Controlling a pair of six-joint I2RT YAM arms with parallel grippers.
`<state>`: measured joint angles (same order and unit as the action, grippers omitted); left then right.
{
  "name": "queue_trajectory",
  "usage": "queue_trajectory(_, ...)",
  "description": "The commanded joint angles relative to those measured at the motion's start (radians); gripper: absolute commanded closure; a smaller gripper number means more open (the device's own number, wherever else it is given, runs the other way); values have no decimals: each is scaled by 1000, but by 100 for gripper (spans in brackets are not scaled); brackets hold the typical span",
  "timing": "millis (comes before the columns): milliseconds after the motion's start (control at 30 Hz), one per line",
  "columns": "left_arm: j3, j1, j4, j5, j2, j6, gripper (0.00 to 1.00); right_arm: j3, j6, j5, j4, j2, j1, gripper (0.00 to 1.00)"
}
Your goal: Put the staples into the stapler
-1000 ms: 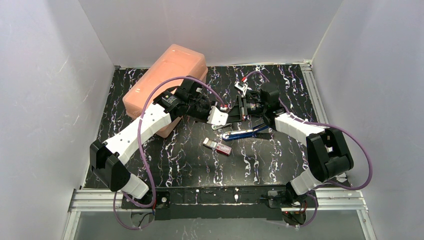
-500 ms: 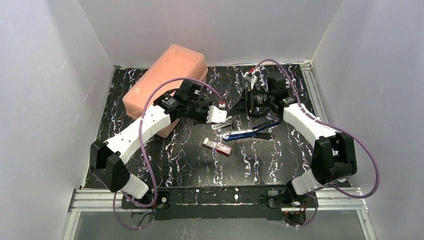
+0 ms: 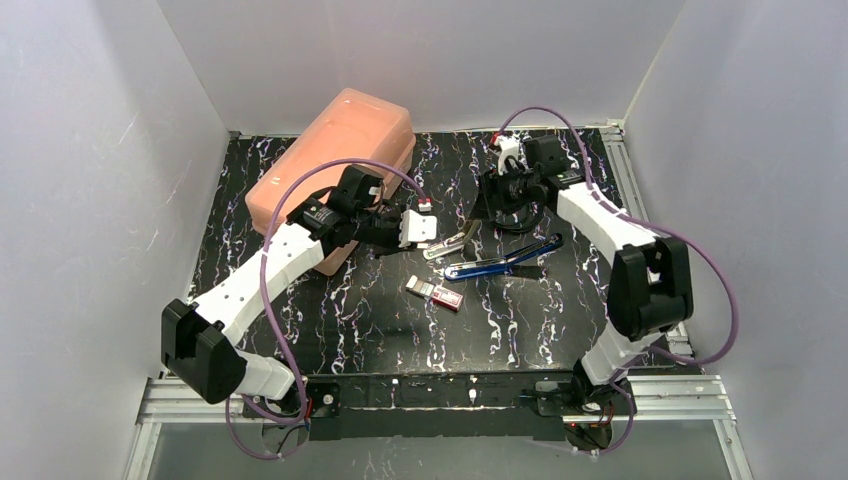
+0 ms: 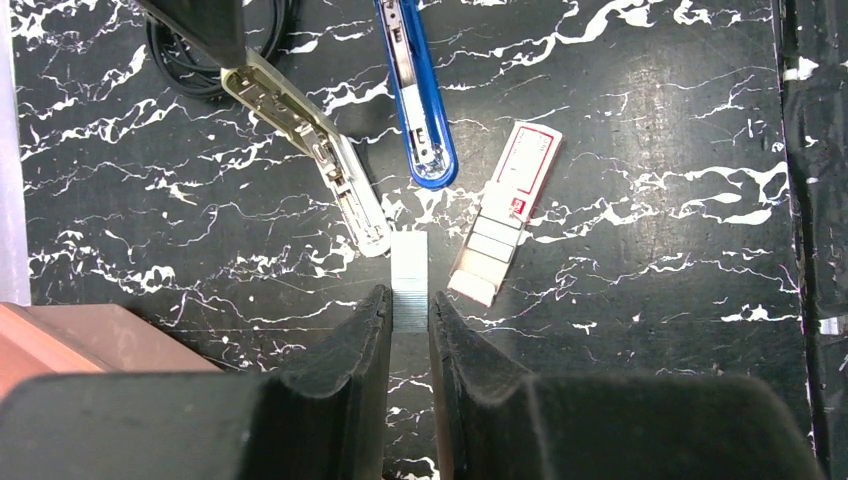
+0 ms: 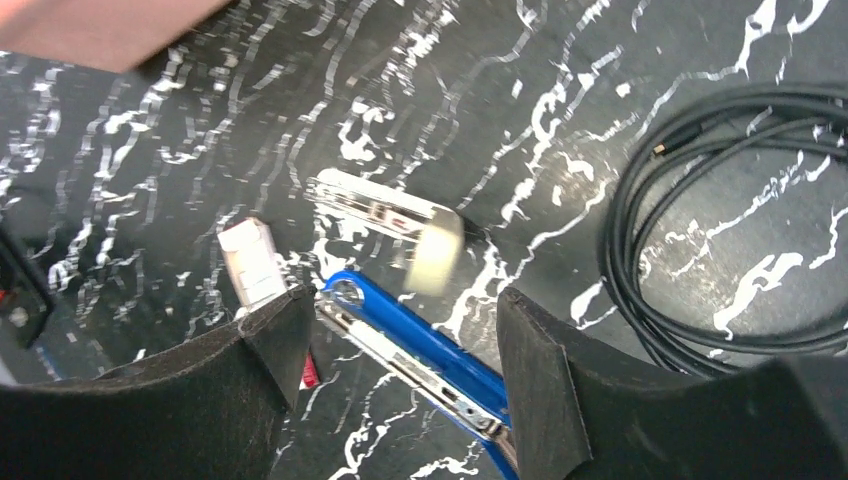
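Near the middle of the tabletop, a little toward its near edge, lies the box of staples (image 3: 436, 293): a flat pink-red sleeve with a pale label, its grey tray slid partly out at the left end. Just beyond it, toward the far edge, two staplers lie opened, a blue one (image 4: 420, 110) and a silver one, on the black marbled surface. In the left wrist view their nearer ends lie close together and the box lies just beside the blue one. The left gripper (image 4: 408, 305) is narrowed on a pale strip of staples (image 4: 408, 262), which is pinched between its fingertips. The free end of the strip points at the silver stapler and sits just beside its tip. The right gripper (image 5: 402, 305) is beyond the staplers, toward the far edge, with jaws spread wide and nothing between them. A coiled black cable (image 5: 720, 200) lies on the tabletop near it. A large salmon-pink case (image 3: 335, 160) fills the far left corner, with the left arm reaching across in front of it.
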<state>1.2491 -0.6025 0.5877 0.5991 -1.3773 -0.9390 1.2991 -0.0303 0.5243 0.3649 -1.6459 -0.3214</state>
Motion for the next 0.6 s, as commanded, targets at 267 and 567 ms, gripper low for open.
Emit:
queue_trajectory(267,-21,6,-16,38,34,17,96,50,23,-74,-37,-141,-40,26)
queue_trajectory(567,-47,7,-56,18,25,36,96,53,52,-90,-60,-167,-63,29)
